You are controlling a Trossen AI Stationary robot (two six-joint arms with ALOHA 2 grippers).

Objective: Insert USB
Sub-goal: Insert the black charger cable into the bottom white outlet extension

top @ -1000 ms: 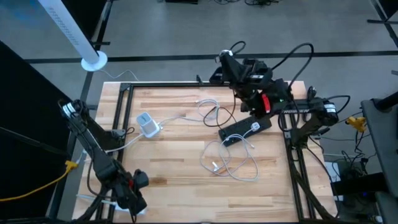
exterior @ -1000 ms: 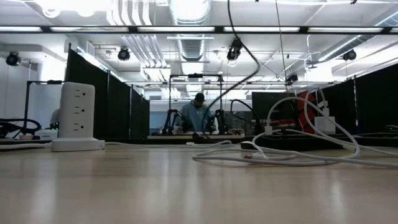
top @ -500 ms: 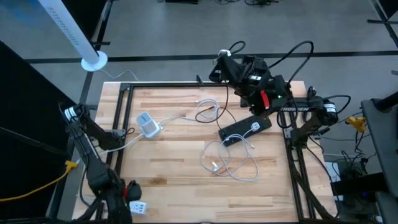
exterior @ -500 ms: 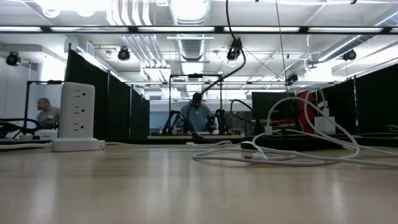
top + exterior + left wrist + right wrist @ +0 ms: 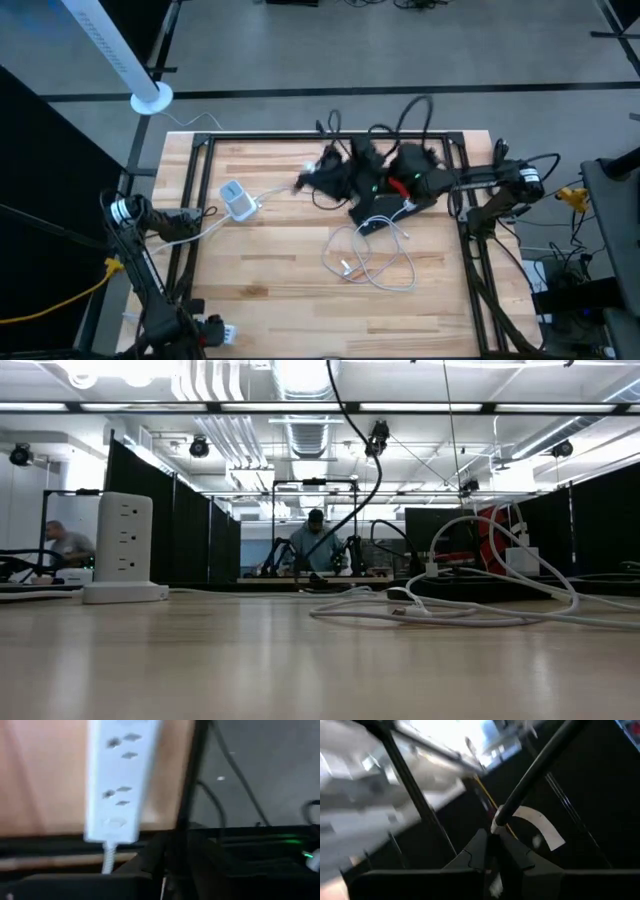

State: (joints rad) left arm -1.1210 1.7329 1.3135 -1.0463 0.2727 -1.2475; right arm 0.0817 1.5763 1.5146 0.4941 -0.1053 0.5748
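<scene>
- Black right arm has swung from the desk's far edge out over the middle, its pincer (image 5: 305, 181) blurred but pressed together on a black cable.
- White USB cable (image 5: 372, 262) lies near it, just past the black power strip (image 5: 392, 210), untouched.
- Left pincer (image 5: 205, 327) has pulled back to the near corner, grip unclear; insertion hasn't begun.

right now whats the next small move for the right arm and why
Probably lower the right gripper to bring its black cable down over the table. It holds a black cable, blurred above the table's far middle. The black power strip lies beside it. The left gripper sits at the near-left corner.
</scene>
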